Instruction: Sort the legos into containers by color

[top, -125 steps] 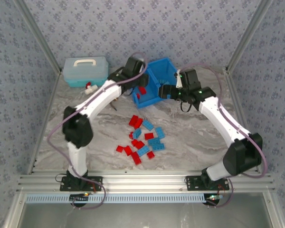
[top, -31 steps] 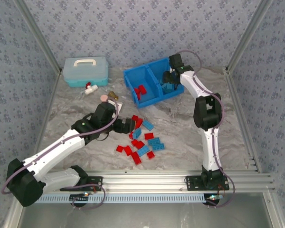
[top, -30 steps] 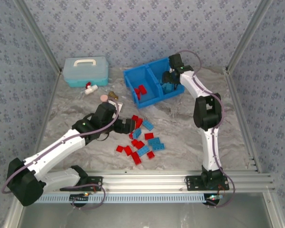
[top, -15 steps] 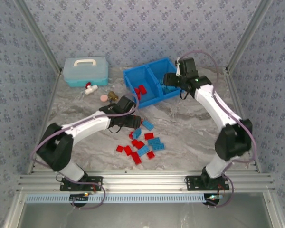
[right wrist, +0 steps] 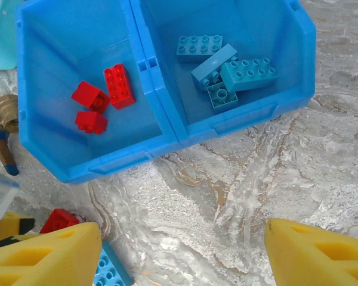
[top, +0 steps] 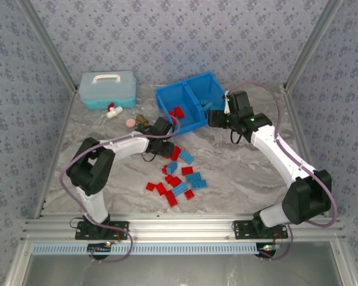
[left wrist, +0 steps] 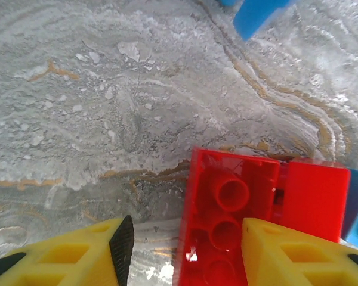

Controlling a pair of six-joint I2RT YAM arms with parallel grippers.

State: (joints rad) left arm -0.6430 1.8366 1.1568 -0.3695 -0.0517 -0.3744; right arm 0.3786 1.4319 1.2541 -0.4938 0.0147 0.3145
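My left gripper (top: 166,142) (left wrist: 185,257) stands open, low over the marble. An upside-down red lego (left wrist: 228,221) lies between its yellow fingers, close to the right one, and a second red lego (left wrist: 317,201) touches it. My right gripper (top: 215,119) (right wrist: 182,256) hangs open just in front of the blue bin (top: 191,124) (right wrist: 144,64), with nothing in it. The bin's left compartment holds three red legos (right wrist: 118,85) and its right one several light blue legos (right wrist: 244,72). Loose red and light blue legos (top: 180,176) lie scattered mid-table.
At the back left stands a light teal case (top: 107,89) with a white handle. A pink disc (top: 130,123) and a brass fitting (top: 141,119) (right wrist: 5,113) lie left of the bin, close to my left wrist. Bare marble stretches right of the pile.
My right gripper has drawn back from over the bin's right compartment to just in front of the bin. My left wrist has shifted up toward the bin, over the top red legos.
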